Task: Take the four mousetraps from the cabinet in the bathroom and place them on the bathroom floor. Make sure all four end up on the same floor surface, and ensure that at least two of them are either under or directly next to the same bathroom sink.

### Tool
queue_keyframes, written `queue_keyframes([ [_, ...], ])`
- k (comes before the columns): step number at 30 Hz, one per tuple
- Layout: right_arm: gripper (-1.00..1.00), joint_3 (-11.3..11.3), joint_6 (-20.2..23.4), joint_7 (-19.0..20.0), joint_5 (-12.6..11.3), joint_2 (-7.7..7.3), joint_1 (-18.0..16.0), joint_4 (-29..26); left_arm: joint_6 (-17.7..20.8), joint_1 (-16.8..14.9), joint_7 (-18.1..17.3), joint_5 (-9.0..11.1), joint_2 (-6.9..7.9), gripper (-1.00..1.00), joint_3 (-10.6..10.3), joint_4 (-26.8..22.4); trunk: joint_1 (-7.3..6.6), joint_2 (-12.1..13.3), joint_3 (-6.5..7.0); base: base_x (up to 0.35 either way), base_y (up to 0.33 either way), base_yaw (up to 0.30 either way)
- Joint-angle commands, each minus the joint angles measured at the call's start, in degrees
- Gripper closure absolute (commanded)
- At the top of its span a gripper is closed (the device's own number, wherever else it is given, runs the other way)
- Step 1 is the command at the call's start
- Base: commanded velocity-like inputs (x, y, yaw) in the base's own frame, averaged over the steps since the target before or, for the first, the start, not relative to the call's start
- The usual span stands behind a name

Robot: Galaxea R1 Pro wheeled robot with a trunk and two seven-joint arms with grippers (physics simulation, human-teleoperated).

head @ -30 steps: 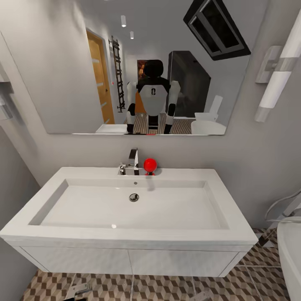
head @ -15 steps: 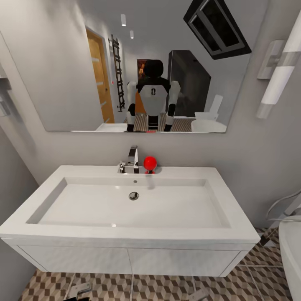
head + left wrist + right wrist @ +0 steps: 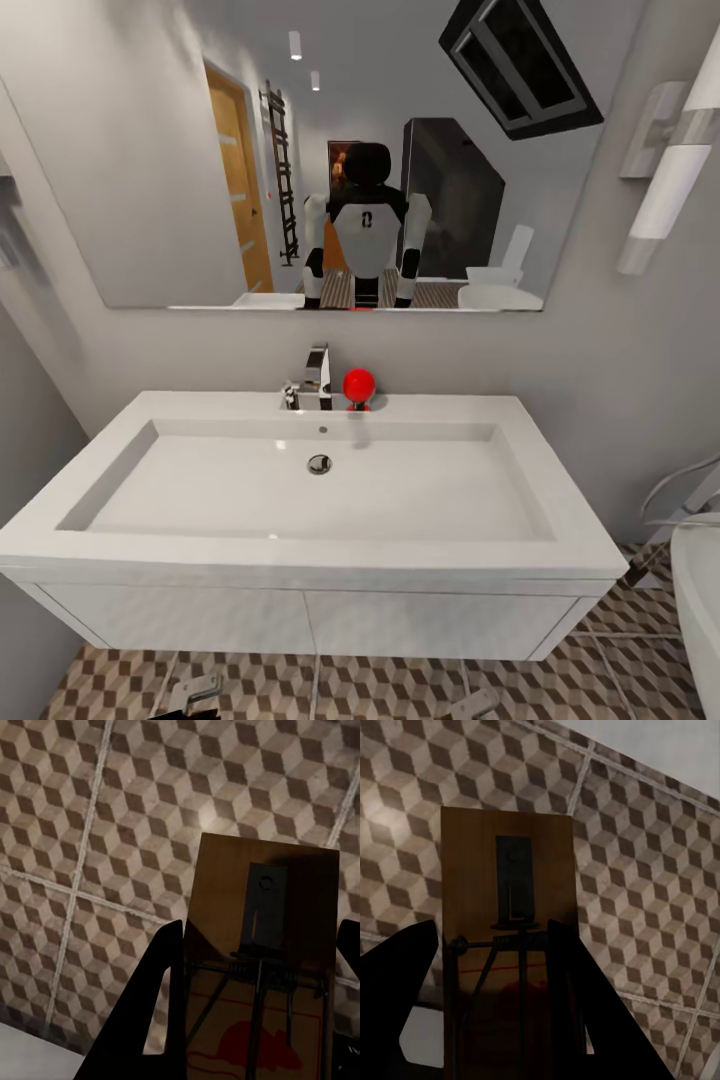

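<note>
- Left claw (image 3: 259, 1005): clamped on 1 mousetrap (image 3: 262, 945), one dark finger (image 3: 150, 1012) on each long side. Wood board with metal spring bar and red mouse print; held above the bathroom floor (image 3: 90, 817), not touching it as far as the left wrist view shows.
- Head view, low left: tip of the left claw (image 3: 190, 692) just in front of the sink body, over the tiles.
- Sink (image 3: 320, 560): 1 wide white wall-hung basin, centre frame. 1 chrome faucet (image 3: 316, 377) at the back rim, 1 red ball-shaped object (image 3: 359, 386) just beside it, 1 drain (image 3: 319, 464) in the basin.
- Mirror (image 3: 200, 150) above the sink: reflects the robot, 1 orange door, 1 white toilet.
- Bathroom floor (image 3: 400, 690): cube-pattern tiles visible under and in front of the sink.
- Head view, low right of centre: tip of the right claw (image 3: 470, 704), also over the tiles.
- Right claw (image 3: 495, 1020): clamped on 1 second mousetrap (image 3: 510, 915), same build, held over the floor tiles (image 3: 645, 870).
- Far right: 1 wall lamp (image 3: 665, 190), edge of a white tub (image 3: 700, 600).
- Count: 2 mousetraps visible, both in claws.
</note>
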Motion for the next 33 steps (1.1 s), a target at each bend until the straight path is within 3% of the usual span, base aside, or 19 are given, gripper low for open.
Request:
queue_keyframes([
  [1, 1.0, 0.3, -0.1, -0.3, 0.1, 0.02, -0.1, 0.1, 0.3, 0.0, 0.3, 0.2, 0.02, 1.0, -0.5, 0.0, 0.23, -0.5, -0.24, 0.0, 0.0, 0.0],
  [33, 1.0, 0.0, 0.1, -0.4, -0.1, -0.06, -0.1, -0.3, 0.3, 0.0, -0.6, 0.2, 0.1, 1.0, -0.5, 0.0, 7.25, -13.3, -5.98, 0.0, 0.0, 0.0],
])
